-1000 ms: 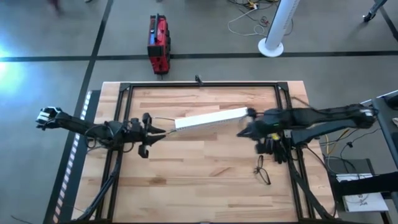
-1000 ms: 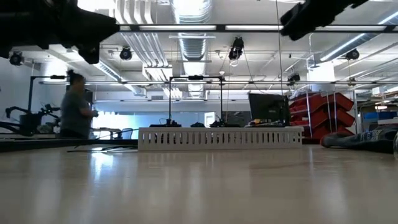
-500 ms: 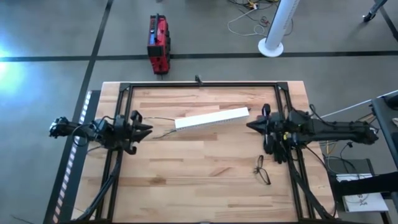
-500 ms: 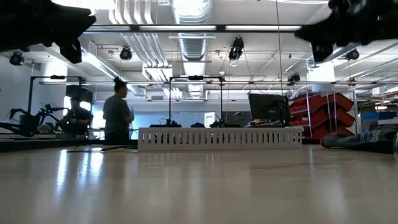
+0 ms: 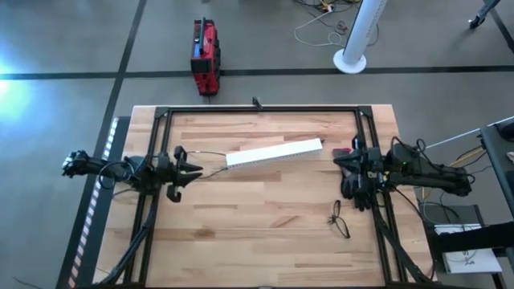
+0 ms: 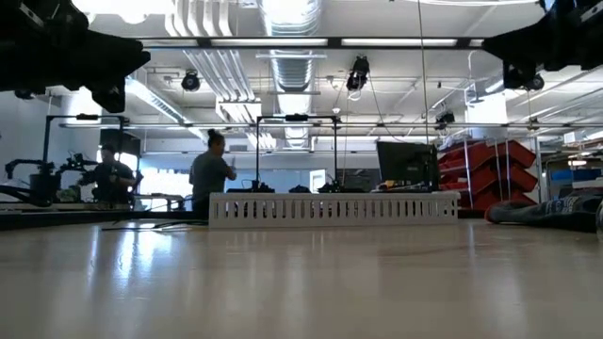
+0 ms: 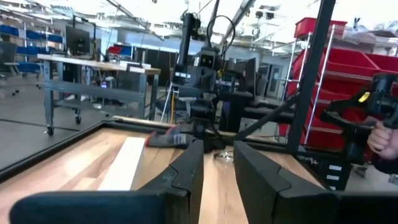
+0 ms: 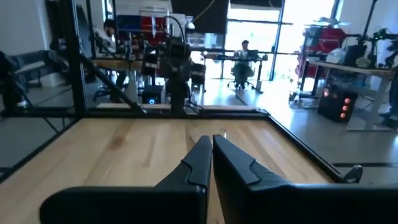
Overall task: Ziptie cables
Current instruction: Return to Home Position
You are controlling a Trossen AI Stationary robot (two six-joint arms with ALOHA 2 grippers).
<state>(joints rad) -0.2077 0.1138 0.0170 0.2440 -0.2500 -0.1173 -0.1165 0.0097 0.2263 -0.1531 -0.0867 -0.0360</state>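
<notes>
Seen from above, a white duct (image 5: pixel 273 152) lies on the wooden table (image 5: pixel 265 241), just toward 12 o'clock from the table's centre. Its long axis runs from about 9 o'clock to between 2 and 3 o'clock. Its top is seen as one plain white strip, so it is judged to be closed. In the low view its slotted side wall is visible. A thin cable (image 5: pixel 210 169) trails from its 9 o'clock end.

The left gripper (image 5: pixel 193 168) is placed at the table's 9 o'clock side, near the duct's end but apart from it. Its fingers (image 7: pixel 186 171) are parted by a narrow gap and nothing is held.

The right gripper (image 5: pixel 337 157) is placed at 3 o'clock, near the duct's other end. Its fingers (image 8: pixel 196 158) are pressed together on nothing.

A small black loop (image 5: pixel 340 221) lies on the table toward 4 o'clock, and what it is cannot be told.

The work on the duct is judged to be finished, with only the parking of the arms left. No fastened tie can be made out.

On the floor at 12 o'clock a red case (image 5: pixel 205 56) is seen. No brand, label or writing can be read anywhere.
</notes>
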